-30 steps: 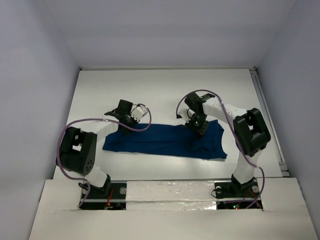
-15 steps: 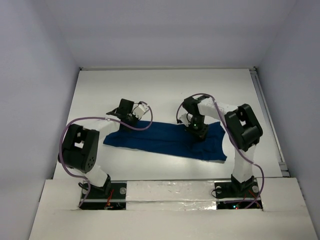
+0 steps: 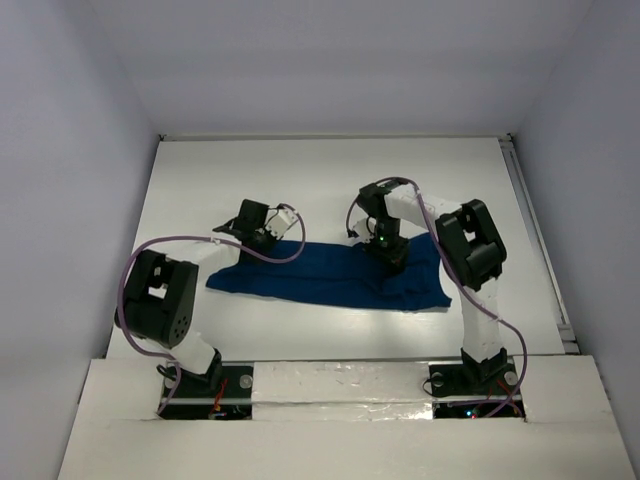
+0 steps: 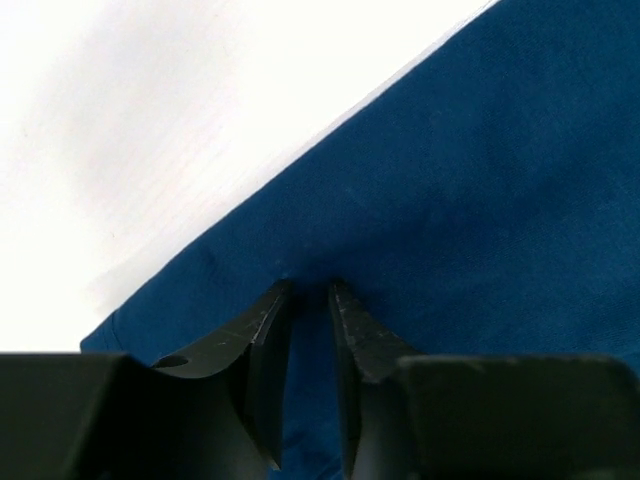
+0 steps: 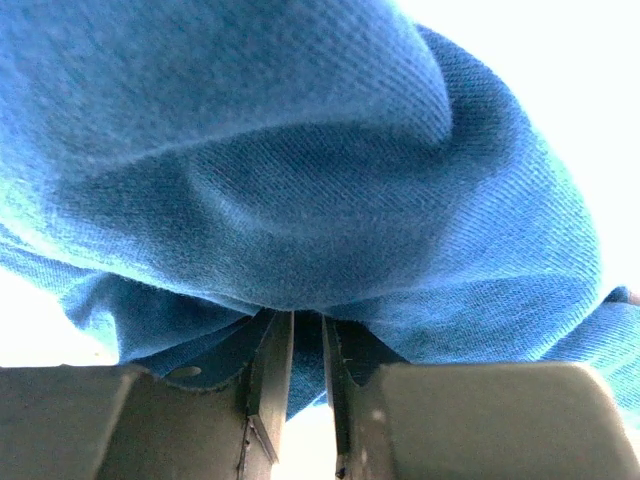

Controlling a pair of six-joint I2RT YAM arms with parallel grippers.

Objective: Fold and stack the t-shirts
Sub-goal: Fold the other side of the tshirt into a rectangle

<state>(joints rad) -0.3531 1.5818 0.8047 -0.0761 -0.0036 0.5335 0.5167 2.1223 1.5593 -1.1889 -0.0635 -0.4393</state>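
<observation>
The big flat white table (image 3: 300, 180) fills the view from above. On it lies the dark blue cloth t-shirt (image 3: 320, 278), folded into one long strip. The strip runs from left to right across the table, a bit nearer to the arm bases than to the far edge. Its right end is wider and more crumpled than its left end.

From above, the t-shirt shows from end to end, and both arms bend down to its far edge. The left gripper (image 3: 258, 230) is at the left part of that edge, and the right gripper (image 3: 388, 250) is on the right part. But from up there the jaws are too small to read.

The wrist cameras show what the top one cannot. In the left wrist view, two black fingers (image 4: 262, 335) sit very close together with blue cloth between them - the jaws are slightly open over the flat t-shirt, a little in from its edge beside the white table. In the right wrist view the cloth is bunched up in a big soft hump over the fingers (image 5: 268, 365), and those jaws are squeezed tight on a fold of it.
</observation>
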